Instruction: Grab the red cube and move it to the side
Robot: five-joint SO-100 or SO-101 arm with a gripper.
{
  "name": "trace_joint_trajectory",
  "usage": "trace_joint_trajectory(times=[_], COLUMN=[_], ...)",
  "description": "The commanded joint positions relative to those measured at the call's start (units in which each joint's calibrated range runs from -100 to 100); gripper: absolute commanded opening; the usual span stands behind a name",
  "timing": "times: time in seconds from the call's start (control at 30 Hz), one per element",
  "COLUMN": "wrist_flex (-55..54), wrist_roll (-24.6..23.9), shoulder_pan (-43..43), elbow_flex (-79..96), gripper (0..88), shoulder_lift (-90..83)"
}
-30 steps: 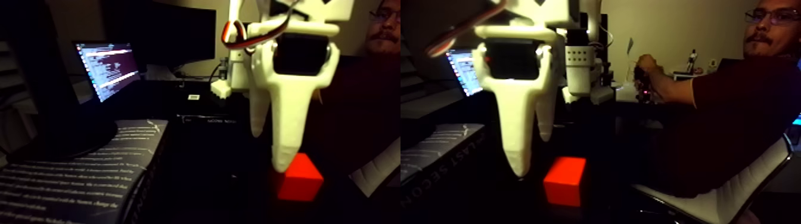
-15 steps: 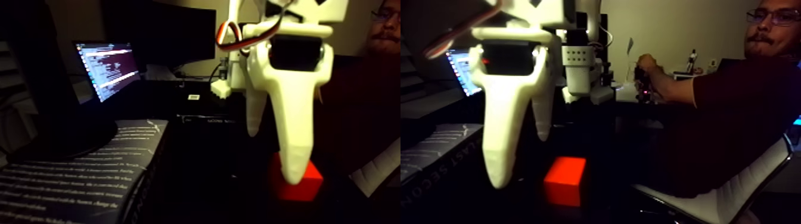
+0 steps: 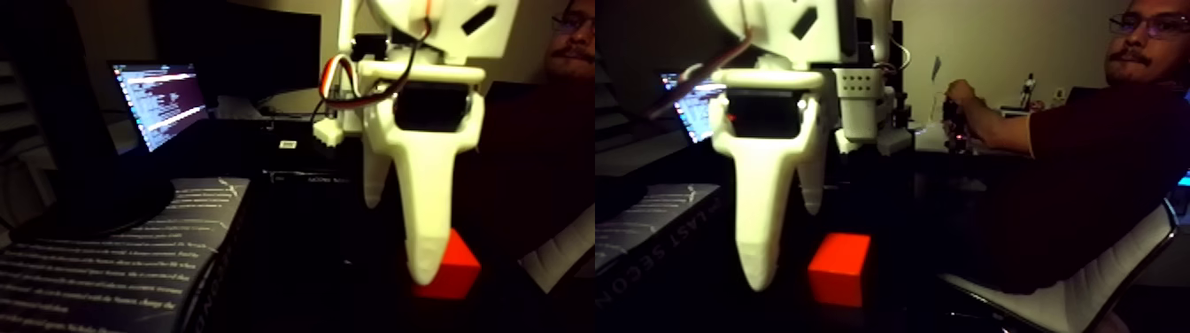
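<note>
Fixed view, stereo pair, dim room. Red cube [image 3: 448,266] sits on the dark bench, lower centre of the left half and lower middle of the right half. White tool [image 3: 398,239] hangs over it with fingers apart: long finger low, short finger higher to its left. In the left half the long fingertip overlaps the cube's left edge; in the right half the cube lies clear to the tip's right. Cube probably lies outside the gap, right of the long finger; depth is hard to judge. Tool likely needs shifting right.
</note>
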Motion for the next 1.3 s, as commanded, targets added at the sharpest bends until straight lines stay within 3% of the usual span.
trace_joint_trajectory(times=[0.0,0.47,1.27], wrist_flex=[-0.5,-0.7,-2.2], wrist_roll=[0.1,0.2,0.1], shoulder_pan=[1.0,1.0,-6.6], elbow_flex=[-1.0,-1.6,-1.3], gripper=[39.8,39.8,39.8], shoulder_lift=[0.5,0.8,0.0])
